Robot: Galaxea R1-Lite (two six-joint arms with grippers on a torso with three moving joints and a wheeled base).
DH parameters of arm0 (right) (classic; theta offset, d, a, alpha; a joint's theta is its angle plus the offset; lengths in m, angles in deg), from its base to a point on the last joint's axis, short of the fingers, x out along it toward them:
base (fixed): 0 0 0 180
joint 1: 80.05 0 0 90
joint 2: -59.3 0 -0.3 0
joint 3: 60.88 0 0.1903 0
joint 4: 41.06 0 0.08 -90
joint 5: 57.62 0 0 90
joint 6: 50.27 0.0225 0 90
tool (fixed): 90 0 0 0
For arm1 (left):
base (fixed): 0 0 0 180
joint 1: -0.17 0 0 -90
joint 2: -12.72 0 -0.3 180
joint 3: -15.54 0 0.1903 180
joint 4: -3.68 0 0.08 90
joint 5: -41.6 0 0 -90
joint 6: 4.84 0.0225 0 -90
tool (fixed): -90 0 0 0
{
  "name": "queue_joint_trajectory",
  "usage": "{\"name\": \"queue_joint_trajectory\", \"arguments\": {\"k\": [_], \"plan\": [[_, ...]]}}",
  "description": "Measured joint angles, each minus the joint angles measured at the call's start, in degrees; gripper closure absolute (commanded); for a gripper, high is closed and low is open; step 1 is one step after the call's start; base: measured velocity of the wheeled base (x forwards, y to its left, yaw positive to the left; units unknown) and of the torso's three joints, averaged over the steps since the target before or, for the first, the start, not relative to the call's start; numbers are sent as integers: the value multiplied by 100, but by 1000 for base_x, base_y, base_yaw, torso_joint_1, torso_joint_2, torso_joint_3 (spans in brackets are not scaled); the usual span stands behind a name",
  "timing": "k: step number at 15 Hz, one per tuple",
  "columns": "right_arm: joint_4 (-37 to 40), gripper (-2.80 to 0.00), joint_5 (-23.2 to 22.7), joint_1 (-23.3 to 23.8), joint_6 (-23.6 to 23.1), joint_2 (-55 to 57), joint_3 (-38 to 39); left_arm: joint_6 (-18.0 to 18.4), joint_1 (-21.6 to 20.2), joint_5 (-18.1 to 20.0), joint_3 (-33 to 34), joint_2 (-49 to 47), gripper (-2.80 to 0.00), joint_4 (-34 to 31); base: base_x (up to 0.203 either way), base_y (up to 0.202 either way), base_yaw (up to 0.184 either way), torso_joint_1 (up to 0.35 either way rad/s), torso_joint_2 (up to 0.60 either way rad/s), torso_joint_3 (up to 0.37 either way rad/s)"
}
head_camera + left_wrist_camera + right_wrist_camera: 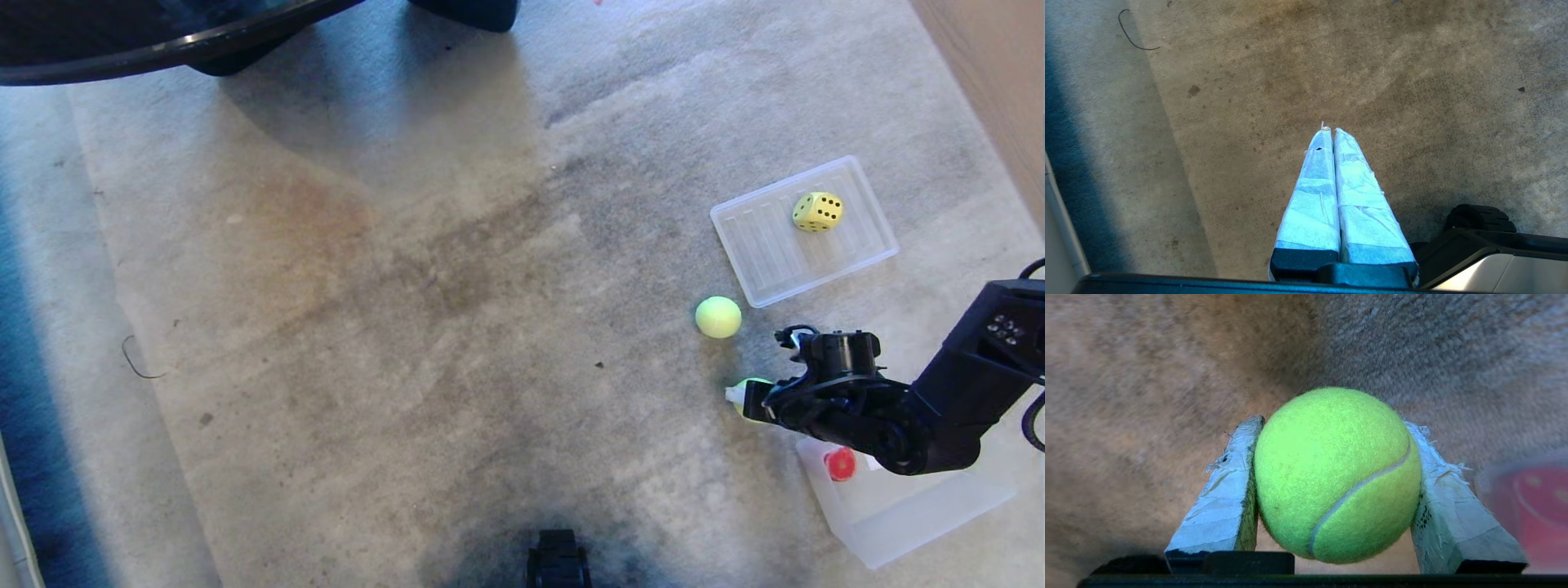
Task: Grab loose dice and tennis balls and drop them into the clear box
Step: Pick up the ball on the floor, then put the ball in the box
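Progress is partial: red die (839, 464) lies in the clear box (922, 514), my right gripper (1337, 486) pinches one tennis ball (1337, 475) beside it, second ball (718, 317) on the floor and yellow die (818, 211) on the lid (763, 245) wait, left gripper (1331, 132) pressed together.

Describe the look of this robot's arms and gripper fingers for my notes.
The right arm is glossy black with chunky rounded joints and thin black cables looping along its wrist. Both the right gripper and the left gripper have long tapering fingers wrapped in wrinkled, fraying white tape over black bases.
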Motion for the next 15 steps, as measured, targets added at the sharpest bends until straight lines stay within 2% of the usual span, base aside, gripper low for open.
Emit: {"name": "queue_joint_trajectory", "arguments": {"k": [4, 11, 15], "plan": [[820, 0, -27, -14, 10, -985, 409, 0, -5, 1, 0, 0, 0, 0, 0, 0, 0, 0, 0, 0], [1404, 0, 47, -8, -15, -2987, 1479, 1, -5, -2, 0, 0, 0, 0, 0, 0, 0, 0, 0, 0], [2626, 0, 238, -102, -39, -4879, 1977, 3, -2, 0, 0, 0, 0, -2, 0, 0, 0, 0, 0, 0]]}}
